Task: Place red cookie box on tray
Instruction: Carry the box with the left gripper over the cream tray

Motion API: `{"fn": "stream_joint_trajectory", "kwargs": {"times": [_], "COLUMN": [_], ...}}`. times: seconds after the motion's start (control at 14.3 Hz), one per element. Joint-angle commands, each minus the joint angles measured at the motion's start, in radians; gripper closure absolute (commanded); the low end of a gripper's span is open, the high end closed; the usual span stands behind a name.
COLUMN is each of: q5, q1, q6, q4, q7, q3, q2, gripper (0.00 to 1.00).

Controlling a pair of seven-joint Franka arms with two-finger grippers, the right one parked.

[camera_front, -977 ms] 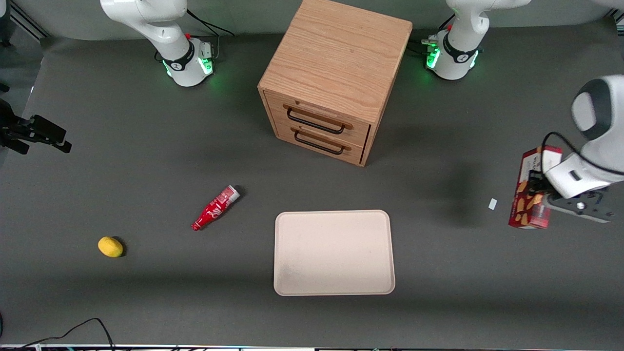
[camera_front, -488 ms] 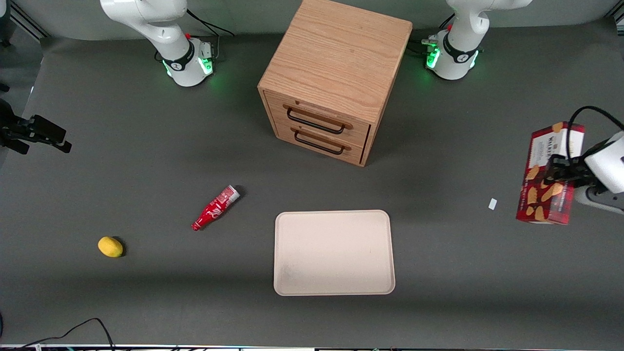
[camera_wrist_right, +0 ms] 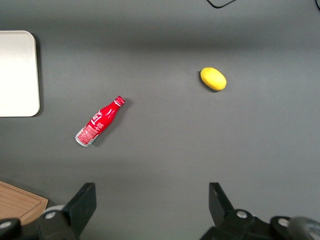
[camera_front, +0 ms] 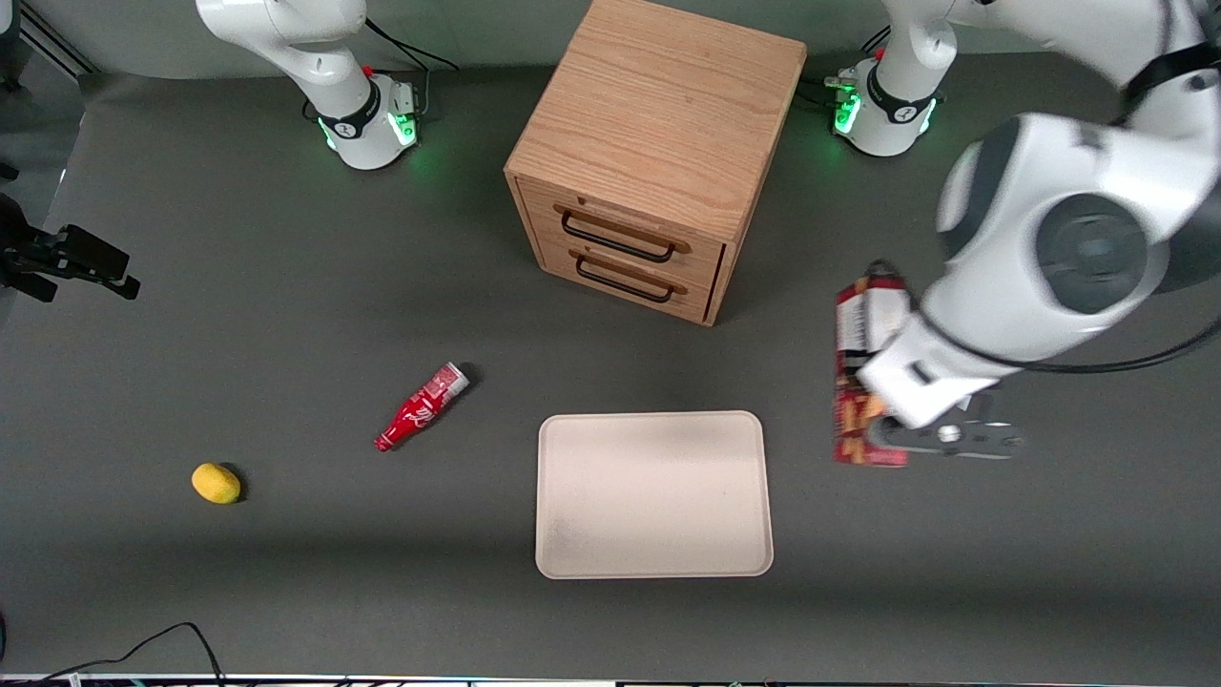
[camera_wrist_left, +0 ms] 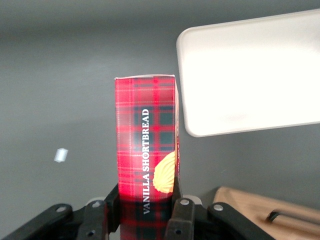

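Two black fingers (camera_wrist_left: 182, 216) of the left arm's gripper (camera_wrist_left: 145, 212) pinch the slim dark red plaid cookie box (camera_wrist_left: 146, 150) in the left wrist view, the jaws closed against its two long sides near the middle of its length. One end runs out of frame. The box's other end points toward the large flat cream-beige tray (camera_wrist_left: 250, 75), whose rounded left corners show beside it; the right side of the tray is cut off.

In the front view the gripper (camera_front: 892, 425) holds the box (camera_front: 863, 382) toward the working arm's end of the grey desk (camera_front: 286, 315), beside the tray (camera_front: 653, 494) but not over it. The white arm covers much of the box, and the fingers cannot be made out here.
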Motion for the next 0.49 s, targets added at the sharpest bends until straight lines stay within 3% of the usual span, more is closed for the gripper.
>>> {"fn": "stream_joint_trajectory", "kwargs": {"times": [0.0, 0.42], "q5": [0.009, 0.057], "q1": [-0.069, -0.106], "q6": [0.091, 0.324], "q4": [0.119, 0.122], "q7": [-0.115, -0.151], "q3": [0.023, 0.028], "q2": [0.152, 0.313], "gripper": [0.89, 0.91]}}
